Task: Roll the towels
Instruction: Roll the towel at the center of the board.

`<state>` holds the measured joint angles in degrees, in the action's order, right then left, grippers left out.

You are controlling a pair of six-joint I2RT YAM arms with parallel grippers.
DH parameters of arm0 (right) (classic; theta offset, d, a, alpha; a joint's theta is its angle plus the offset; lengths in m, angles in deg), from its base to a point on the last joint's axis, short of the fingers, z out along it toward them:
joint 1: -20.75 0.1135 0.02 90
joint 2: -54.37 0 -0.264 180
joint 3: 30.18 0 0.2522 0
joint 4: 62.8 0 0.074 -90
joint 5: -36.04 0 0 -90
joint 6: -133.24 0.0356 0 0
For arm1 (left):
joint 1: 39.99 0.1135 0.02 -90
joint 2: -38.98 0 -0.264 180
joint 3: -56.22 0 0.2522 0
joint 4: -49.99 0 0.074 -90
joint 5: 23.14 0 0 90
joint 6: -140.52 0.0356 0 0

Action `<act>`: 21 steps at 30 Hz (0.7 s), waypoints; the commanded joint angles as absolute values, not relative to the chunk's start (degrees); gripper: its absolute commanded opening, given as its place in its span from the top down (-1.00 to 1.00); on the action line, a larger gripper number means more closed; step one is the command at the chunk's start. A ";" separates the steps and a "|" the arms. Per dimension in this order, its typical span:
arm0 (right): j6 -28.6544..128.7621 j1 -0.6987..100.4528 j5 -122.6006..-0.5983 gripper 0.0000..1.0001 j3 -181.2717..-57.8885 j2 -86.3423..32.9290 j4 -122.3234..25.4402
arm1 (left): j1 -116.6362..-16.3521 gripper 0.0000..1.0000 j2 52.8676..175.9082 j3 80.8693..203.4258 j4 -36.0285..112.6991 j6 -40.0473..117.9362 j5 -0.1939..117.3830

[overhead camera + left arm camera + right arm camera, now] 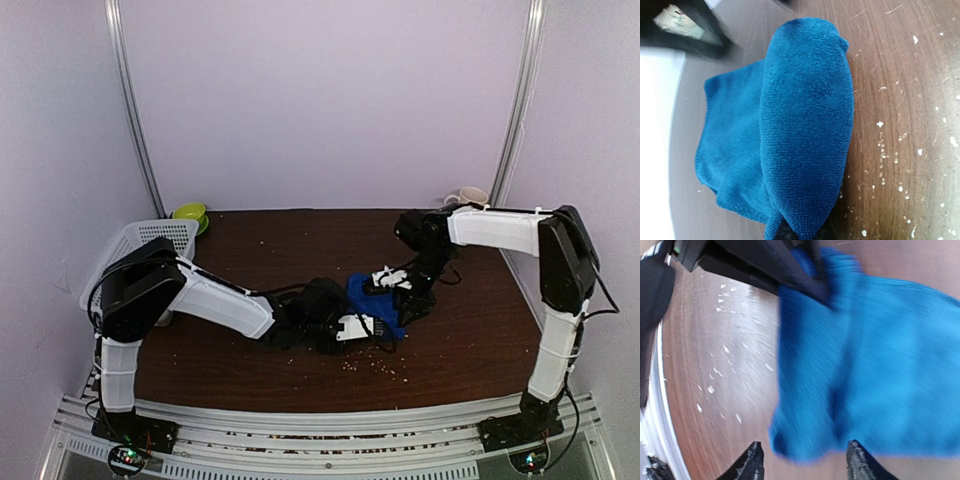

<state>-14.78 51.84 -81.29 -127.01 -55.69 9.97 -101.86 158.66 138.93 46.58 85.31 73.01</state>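
Note:
The royal blue towel [375,303] lies bunched in the middle of the brown table, partly rolled into a thick fold [807,125]. My left gripper [350,326] is at its near left side and is shut on the towel's end. The cloth covers its jaws in the left wrist view. Its black fingers [800,275] show in the right wrist view, pinching the towel's corner. My right gripper [804,460] is open, its tips on either side of the towel's opposite edge [805,440] without touching it. The pale mint-green towel is out of view.
A white patterned mug [468,196] stands at the back right by the right arm. A green bowl [190,213] and a white basket [140,250] sit at the back left. Pale crumbs [375,365] are scattered on the table near the towel.

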 commanded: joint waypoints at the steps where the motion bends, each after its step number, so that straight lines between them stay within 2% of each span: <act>1: -13.45 48.28 -77.04 -0.20 -120.58 -45.03 0.54 | -100.77 1.00 159.92 144.15 31.72 80.70 63.40; 9: -20.83 47.43 -68.86 -0.32 -92.50 -24.63 -24.18 | -100.24 0.97 166.05 160.45 15.23 76.68 55.23; 13: -23.74 48.16 -68.27 -0.32 -84.61 -17.55 -30.61 | -99.79 0.84 170.17 169.05 7.76 74.72 51.48; 21: -28.11 53.68 -65.09 -0.41 -72.07 -7.44 -41.70 | -98.11 0.81 176.64 180.57 -1.28 70.10 44.75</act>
